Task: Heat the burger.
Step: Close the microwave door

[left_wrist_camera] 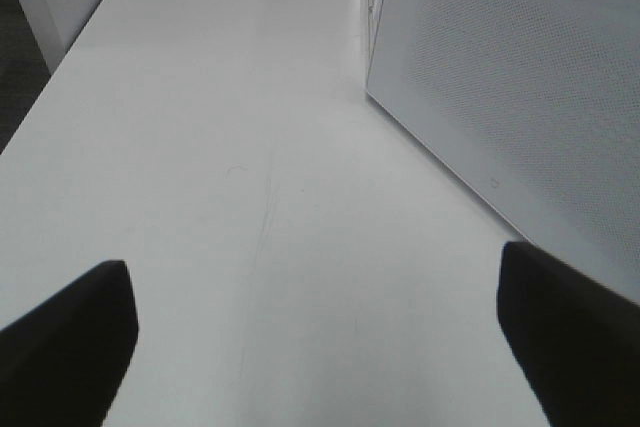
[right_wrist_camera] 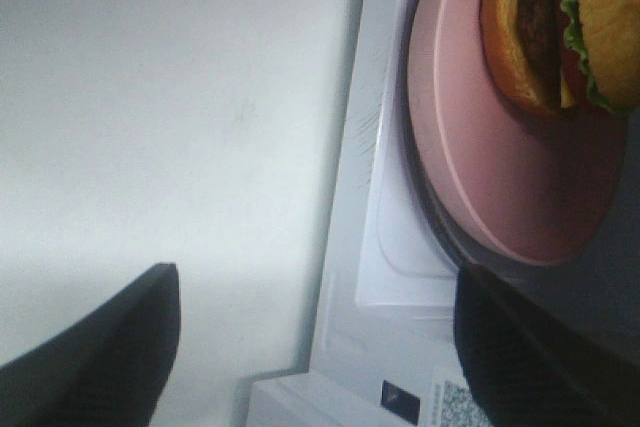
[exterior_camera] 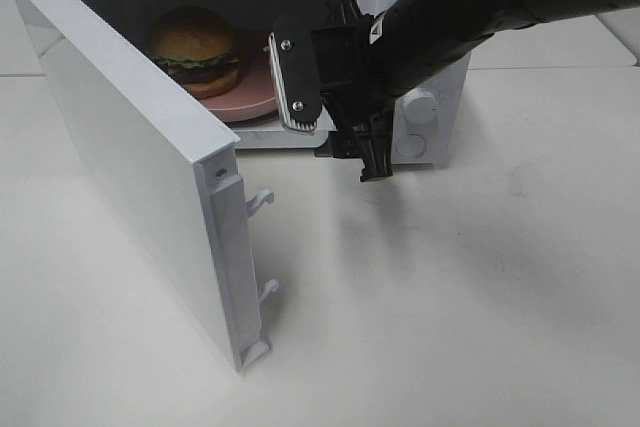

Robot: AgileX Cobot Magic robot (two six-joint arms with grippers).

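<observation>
Golden-brown domed bun, green lettuce, dark patty and a red layer: the burger (exterior_camera: 195, 47) sits on a pink plate (exterior_camera: 252, 102) inside the white microwave (exterior_camera: 430, 112), whose door (exterior_camera: 130, 147) stands wide. The right hand (exterior_camera: 337, 147) hangs spread and empty before the opening. The left hand (left_wrist_camera: 320, 347) gapes empty above the surface (left_wrist_camera: 200, 147), seemingly beside the door.

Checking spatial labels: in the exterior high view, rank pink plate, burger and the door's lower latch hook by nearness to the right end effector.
1. pink plate, just left of the right end effector, inside the microwave.
2. burger, deeper left, on that plate.
3. lower latch hook, on the open door's free edge, toward the camera.
</observation>
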